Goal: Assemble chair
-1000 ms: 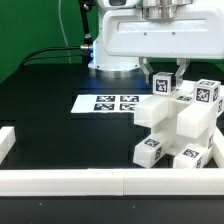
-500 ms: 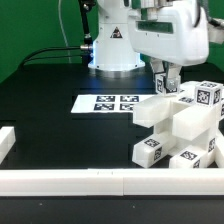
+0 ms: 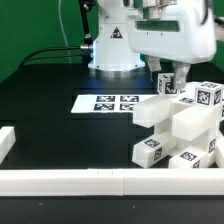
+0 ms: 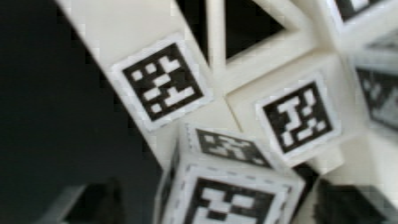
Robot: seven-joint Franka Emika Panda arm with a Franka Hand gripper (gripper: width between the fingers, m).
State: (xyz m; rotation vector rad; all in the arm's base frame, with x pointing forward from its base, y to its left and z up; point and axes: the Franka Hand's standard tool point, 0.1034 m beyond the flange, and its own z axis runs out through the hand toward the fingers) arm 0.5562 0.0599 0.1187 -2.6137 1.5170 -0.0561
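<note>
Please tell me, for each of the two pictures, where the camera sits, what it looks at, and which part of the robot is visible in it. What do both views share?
Exterior view: sits off the arm, beyond the near rail, facing the table and robot base; shows the marker board, the chair, the arm and the gripper.
Wrist view: sits on the wrist, close to the chair's tagged pieces; dark blurred shapes at the edge may be the fingers, I cannot tell.
Shared: the tagged white chair pieces.

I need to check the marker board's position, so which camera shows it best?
The exterior view: the marker board lies flat on the black table, all four tags visible, left of the chair. The wrist view shows only close-up tagged chair pieces, not the board.
</note>
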